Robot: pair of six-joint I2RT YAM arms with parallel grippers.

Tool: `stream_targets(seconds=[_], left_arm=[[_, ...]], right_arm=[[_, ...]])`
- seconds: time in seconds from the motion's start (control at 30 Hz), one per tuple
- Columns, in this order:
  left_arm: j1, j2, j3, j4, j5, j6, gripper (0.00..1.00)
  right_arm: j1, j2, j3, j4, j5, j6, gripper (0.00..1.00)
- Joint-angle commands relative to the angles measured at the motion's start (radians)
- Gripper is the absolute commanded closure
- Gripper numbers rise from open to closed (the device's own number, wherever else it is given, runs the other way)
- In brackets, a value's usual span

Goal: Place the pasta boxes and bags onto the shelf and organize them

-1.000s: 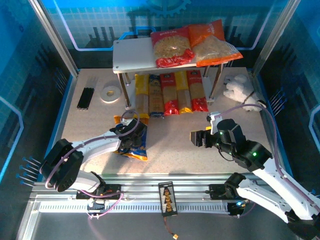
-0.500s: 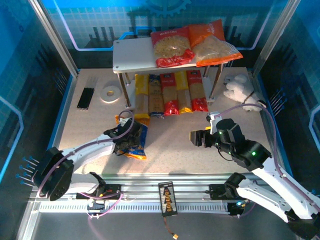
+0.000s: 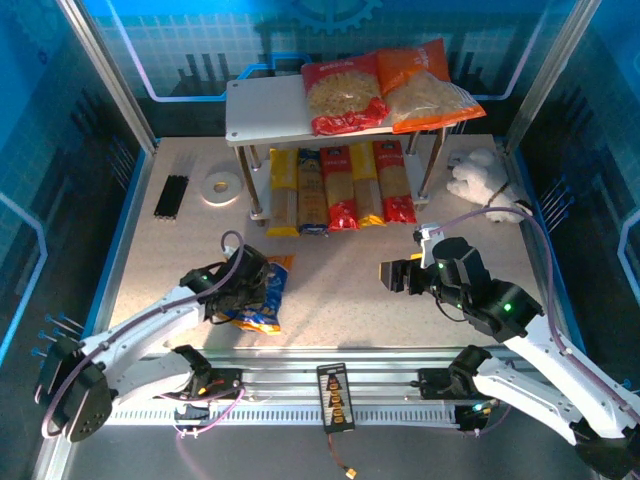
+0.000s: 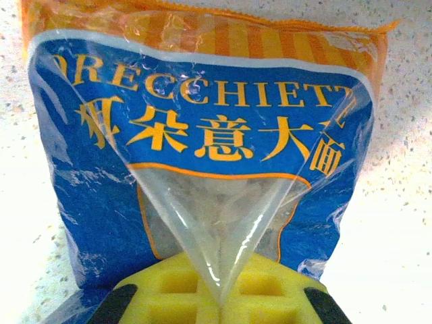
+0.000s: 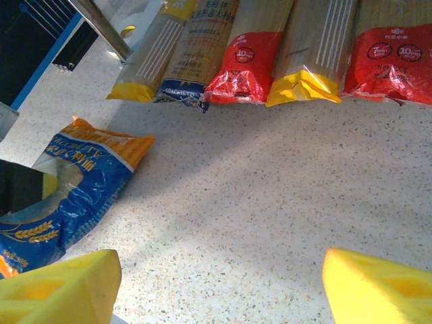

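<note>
Film of the blue-yellow bag (image 4: 202,135), which lies on the worktop (image 3: 340,270) before the shelf (image 3: 262,110), is all my left gripper (image 4: 217,297) pinches; lifted so, it may slip or tear. My right gripper (image 5: 216,283) hangs open.

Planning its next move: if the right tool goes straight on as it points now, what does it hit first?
The right tool would probably meet bare table first, short of the pasta boxes; the blue bag lies off to the side.
</note>
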Motion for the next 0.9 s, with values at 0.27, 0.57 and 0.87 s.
stream_targets(seconds=[0.27, 0.57, 0.87], left_arm=[[-0.007, -0.187, 0.226, -0.159, -0.038, 0.045, 1.00], [-0.011, -0.258, 0.458, -0.263, -0.035, 0.112, 1.00], [-0.012, -0.167, 0.795, -0.251, -0.071, 0.278, 1.00]], right_arm=[[0.006, -0.002, -0.008, 0.013, 0.001, 0.018, 0.21], [0.007, 0.032, 0.005, 0.026, -0.003, 0.013, 0.21], [0.006, 0.064, 0.030, 0.041, -0.007, 0.004, 0.21]])
